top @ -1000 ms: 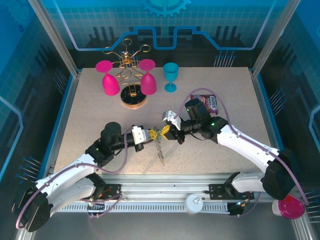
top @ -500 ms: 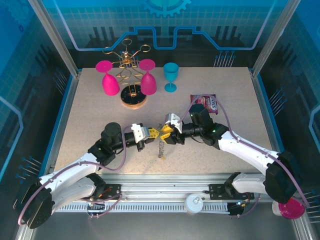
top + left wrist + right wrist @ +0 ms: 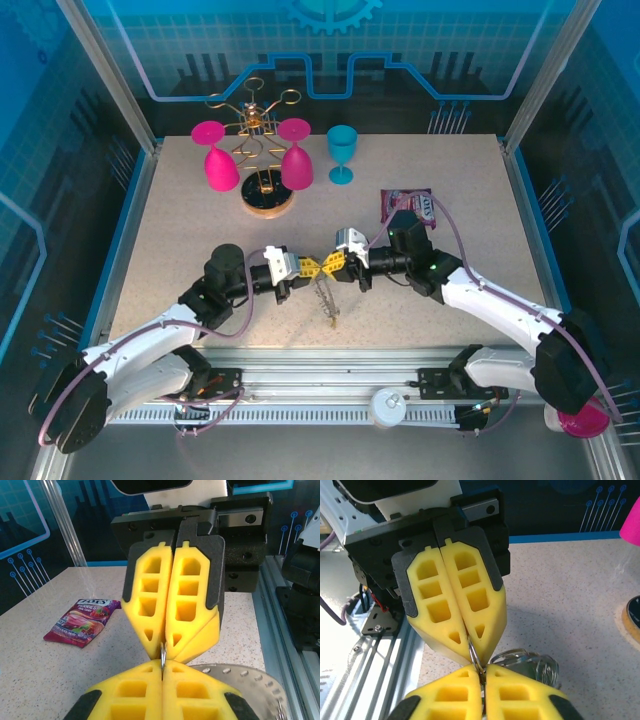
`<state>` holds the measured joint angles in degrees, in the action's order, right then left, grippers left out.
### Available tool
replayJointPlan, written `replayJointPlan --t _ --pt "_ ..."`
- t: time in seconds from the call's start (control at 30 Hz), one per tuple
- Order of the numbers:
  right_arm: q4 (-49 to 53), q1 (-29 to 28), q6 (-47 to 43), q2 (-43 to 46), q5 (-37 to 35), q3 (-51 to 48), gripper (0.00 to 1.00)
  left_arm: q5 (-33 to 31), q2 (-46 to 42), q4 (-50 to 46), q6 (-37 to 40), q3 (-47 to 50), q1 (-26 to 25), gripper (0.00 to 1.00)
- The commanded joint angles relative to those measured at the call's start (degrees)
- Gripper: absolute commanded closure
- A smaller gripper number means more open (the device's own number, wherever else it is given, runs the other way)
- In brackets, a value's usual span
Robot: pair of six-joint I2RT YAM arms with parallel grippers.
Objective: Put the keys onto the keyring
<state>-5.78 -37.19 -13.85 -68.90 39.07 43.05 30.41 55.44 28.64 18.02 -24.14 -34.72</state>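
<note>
The left claw [image 3: 303, 267] and right claw [image 3: 334, 265] are both clenching the thin keyring [image 3: 473, 655] tip to tip, needing firm, level pressure without twisting.

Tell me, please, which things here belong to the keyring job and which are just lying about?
Job: keyring, hanging pinched between the shut left hand and right hand.
Lying about: candy packet, pink glass, another pink glass, teal glass, gold rack.
</note>
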Motion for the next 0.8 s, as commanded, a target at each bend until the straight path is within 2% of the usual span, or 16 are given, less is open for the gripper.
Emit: replayJointPlan --t 0.0,0.07,0.13,0.17,0.3,0.37,0.53,0.6,0.7,0.73,0.77 --pt "-2.35 0.36 -0.67 0.22 2.74 0.26 1.00 2.29 0.37 3.57 -0.79 -0.73 -0.33 1.00" --pt "0.38 0.37 -1.53 0.26 2.31 1.53 1.00 0.46 0.21 2.47 -0.68 -1.05 -0.27 0.97" --pt "6.03 0.13 -4.26 0.26 0.89 3.83 1.00 -1.83 -0.53 -1.70 0.93 -1.87 -0.34 0.80" --pt "10.52 -0.32 -6.63 0.11 -0.58 5.57 1.00 -2.63 -1.04 -5.29 2.49 -2.80 -0.28 0.78" --pt "26.48 -3.22 -16.87 -2.54 -6.71 13.19 1.00 -4.06 -1.83 -20.53 7.56 -7.64 -0.32 0.80" --pt "31.37 -4.95 -19.92 -4.44 -8.79 16.69 1.00 -4.59 -1.91 -24.58 8.70 -8.96 -0.35 0.82" --pt "39.26 -9.36 -25.40 -9.20 -12.93 23.75 1.00 -4.52 -2.00 -27.07 9.65 -10.26 -0.35 0.91" --pt "42.01 -10.73 -27.05 -10.70 -14.25 26.10 1.00 -4.14 -2.00 -27.60 10.30 -10.73 -0.26 1.00" --pt "39.25 -9.60 -24.61 -9.76 -12.26 25.26 1.00 -3.60 -2.17 -27.26 10.74 -10.63 -0.31 1.00" --pt "36.43 -8.58 -22.44 -8.56 -11.14 23.68 0.95 -3.35 -2.41 -26.80 10.81 -10.33 -0.26 1.00" --pt "32.19 -6.84 -18.98 -7.11 -9.80 21.32 0.82 -2.91 -2.80 -25.89 10.83 -9.78 -0.31 1.00"
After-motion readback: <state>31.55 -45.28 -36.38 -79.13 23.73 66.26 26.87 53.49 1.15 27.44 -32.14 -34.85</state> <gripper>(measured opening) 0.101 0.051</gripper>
